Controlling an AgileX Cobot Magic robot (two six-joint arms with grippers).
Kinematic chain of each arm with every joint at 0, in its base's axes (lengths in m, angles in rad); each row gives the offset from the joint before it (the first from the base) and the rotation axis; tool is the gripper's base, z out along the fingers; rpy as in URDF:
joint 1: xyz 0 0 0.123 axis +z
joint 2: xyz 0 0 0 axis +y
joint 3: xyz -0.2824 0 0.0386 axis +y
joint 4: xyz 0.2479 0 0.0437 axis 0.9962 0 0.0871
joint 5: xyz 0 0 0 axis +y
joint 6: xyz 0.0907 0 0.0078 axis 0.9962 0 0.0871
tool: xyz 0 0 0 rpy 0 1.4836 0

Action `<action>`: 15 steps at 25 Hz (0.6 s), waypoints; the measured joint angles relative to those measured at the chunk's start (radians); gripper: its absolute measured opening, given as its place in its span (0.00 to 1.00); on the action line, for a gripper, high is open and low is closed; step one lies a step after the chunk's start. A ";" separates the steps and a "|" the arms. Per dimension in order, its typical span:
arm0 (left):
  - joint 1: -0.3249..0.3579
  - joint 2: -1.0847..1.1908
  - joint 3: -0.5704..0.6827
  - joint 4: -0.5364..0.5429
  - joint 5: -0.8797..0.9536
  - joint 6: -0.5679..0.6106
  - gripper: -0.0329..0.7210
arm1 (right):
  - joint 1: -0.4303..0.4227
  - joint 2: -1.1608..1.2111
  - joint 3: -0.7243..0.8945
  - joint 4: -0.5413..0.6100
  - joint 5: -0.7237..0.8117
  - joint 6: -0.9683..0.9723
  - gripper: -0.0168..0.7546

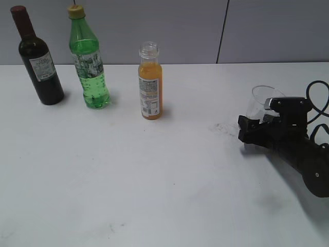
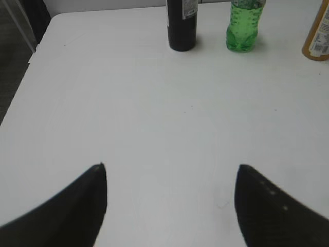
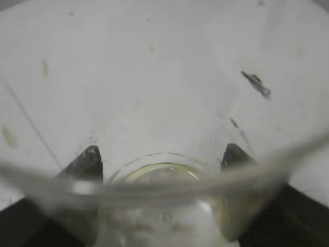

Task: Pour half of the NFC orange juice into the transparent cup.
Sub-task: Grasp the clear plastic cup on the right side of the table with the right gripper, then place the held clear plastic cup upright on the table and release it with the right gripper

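The NFC orange juice [image 1: 150, 87] stands upright and capless at the back middle of the white table; its lower part shows at the right edge of the left wrist view [image 2: 317, 43]. The transparent cup [image 1: 261, 101] stands at the right. In the right wrist view the cup [image 3: 154, 92] fills the frame between the jaws, with a dark mark on its wall. My right gripper [image 1: 249, 131] [image 3: 163, 157] is closed on the cup, with its fingers on either side of it. My left gripper [image 2: 169, 167] is open and empty over bare table, outside the exterior view.
A dark wine bottle [image 1: 41, 62] [image 2: 182, 25] and a green bottle with a yellow cap [image 1: 90, 67] [image 2: 244, 28] stand at the back left, left of the juice. The table's left edge [image 2: 31, 56] shows in the left wrist view. A grey wall lies behind.
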 joint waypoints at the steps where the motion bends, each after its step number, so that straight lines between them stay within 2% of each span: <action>1: 0.000 0.000 0.000 0.000 0.000 0.000 0.82 | 0.000 -0.004 0.000 -0.003 0.001 0.000 0.72; 5: 0.000 0.000 0.000 0.000 0.000 0.000 0.82 | 0.000 -0.059 0.008 -0.088 0.005 0.000 0.72; 7: 0.000 0.000 0.000 0.000 0.000 0.000 0.82 | 0.000 -0.087 0.009 -0.207 0.005 0.000 0.72; 12: 0.000 0.000 0.000 0.000 0.000 0.000 0.82 | 0.000 -0.104 -0.002 -0.610 0.004 0.000 0.72; 15: 0.000 0.000 0.000 0.000 0.000 0.000 0.82 | 0.003 -0.104 -0.024 -0.761 0.004 0.025 0.72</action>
